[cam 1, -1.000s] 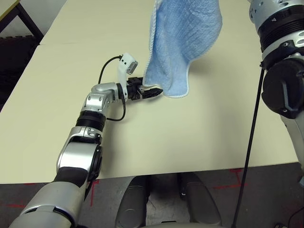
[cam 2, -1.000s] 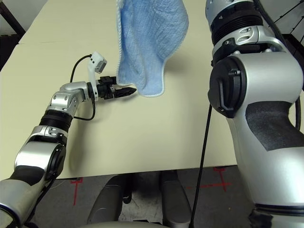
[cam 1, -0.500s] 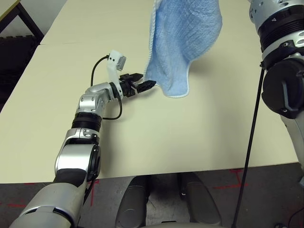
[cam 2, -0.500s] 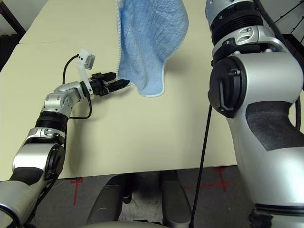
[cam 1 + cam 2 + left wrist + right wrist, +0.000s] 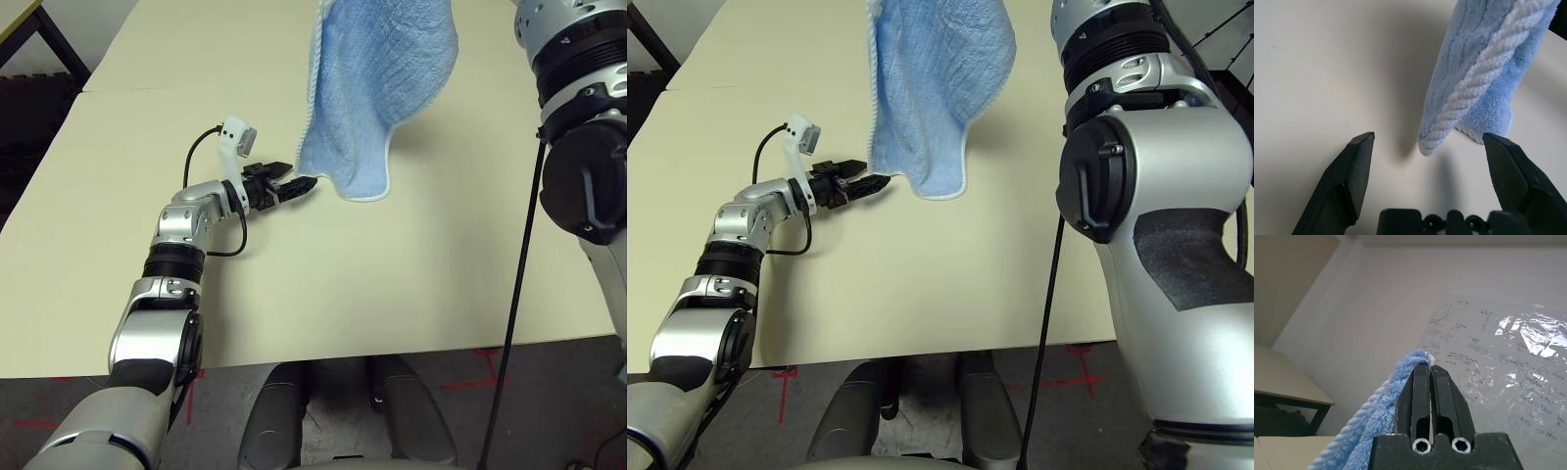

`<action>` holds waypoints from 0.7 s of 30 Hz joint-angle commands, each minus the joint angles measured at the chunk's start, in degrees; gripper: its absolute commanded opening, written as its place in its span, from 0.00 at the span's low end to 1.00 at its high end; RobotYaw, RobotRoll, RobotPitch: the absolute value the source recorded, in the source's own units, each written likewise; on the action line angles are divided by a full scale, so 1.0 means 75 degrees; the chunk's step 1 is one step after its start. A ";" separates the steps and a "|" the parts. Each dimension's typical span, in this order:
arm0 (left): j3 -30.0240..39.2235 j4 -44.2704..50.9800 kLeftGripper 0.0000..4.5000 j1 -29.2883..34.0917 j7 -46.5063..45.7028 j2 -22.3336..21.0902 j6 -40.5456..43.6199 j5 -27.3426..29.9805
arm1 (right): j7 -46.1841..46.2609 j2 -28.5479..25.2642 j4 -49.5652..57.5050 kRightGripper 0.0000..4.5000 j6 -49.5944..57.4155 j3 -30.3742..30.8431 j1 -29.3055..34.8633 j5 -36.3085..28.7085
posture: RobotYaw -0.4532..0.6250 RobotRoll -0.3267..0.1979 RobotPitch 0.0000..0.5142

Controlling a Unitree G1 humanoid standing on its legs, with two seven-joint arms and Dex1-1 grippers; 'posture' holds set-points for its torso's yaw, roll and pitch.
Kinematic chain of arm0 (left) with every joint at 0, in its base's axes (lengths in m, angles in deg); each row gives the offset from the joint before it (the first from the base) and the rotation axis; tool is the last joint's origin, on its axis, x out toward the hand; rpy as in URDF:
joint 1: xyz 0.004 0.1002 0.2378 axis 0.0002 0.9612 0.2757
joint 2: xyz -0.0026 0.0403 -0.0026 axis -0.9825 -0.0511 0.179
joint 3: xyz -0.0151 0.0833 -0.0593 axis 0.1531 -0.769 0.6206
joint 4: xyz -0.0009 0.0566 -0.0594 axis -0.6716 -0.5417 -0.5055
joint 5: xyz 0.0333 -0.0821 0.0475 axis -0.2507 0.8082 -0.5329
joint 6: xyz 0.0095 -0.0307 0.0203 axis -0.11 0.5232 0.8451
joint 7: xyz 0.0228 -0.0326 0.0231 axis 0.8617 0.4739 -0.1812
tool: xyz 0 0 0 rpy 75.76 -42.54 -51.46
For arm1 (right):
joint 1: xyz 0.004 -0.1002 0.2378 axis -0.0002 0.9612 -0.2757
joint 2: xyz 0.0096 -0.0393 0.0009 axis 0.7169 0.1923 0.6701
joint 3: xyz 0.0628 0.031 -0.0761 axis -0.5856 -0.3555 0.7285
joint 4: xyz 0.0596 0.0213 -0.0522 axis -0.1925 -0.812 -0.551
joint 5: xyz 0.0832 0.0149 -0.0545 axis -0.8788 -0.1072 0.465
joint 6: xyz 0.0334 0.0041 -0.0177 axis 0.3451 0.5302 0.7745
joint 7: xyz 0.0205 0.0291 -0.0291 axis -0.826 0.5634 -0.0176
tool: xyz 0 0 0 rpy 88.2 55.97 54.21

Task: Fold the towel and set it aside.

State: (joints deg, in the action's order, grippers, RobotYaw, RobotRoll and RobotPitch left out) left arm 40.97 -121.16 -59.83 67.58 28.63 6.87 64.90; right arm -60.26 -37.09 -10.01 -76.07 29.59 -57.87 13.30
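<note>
The light blue towel point(image 5: 372, 88) with white stitched edging hangs in the air above the beige table point(image 5: 392, 284), its lower edge just over the surface. Its top corner point(image 5: 1418, 357) is pinched in my right gripper point(image 5: 1431, 368), which is shut on it, raised high. My left gripper point(image 5: 294, 182) is low over the table at the towel's lower left corner, open. In the left wrist view that hanging corner point(image 5: 1435, 142) dangles between the two spread fingers point(image 5: 1354, 171), touching neither.
My right arm's large silver shoulder and elbow point(image 5: 1156, 196) fills the right side, with a black cable point(image 5: 519, 284) hanging down. A dark table frame point(image 5: 39, 39) stands at the far left beyond the table edge.
My left gripper has drawn back a little at the towel's lower left corner. The towel and right arm have held still.
</note>
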 commanded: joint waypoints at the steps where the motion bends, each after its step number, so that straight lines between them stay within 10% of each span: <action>1: -0.0083 0.0000 1.00 0.0127 0.0071 -0.0115 -0.0032 -0.0039 | -0.0019 -0.0324 0.0390 0.01 -0.0194 -0.0057 -0.0357 0.0029 | 0.47 0.62 0.44; 9: -0.0032 -0.0008 0.96 0.0127 0.0094 -0.0176 -0.0036 0.0034 | -0.0030 -0.0326 0.0385 0.00 -0.0183 -0.0064 -0.0336 0.0020 | 0.47 0.62 0.44; 21: -0.0107 -0.0198 0.01 0.0032 0.0115 -0.0089 -0.0207 -0.0043 | -0.0039 -0.0354 0.0394 0.00 -0.0182 -0.0051 -0.0334 0.0036 | 0.46 0.62 0.45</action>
State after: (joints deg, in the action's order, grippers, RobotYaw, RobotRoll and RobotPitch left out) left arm 40.79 -121.52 -59.81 68.04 27.89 5.72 64.92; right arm -60.26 -37.17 -10.01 -76.07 29.59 -57.86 13.30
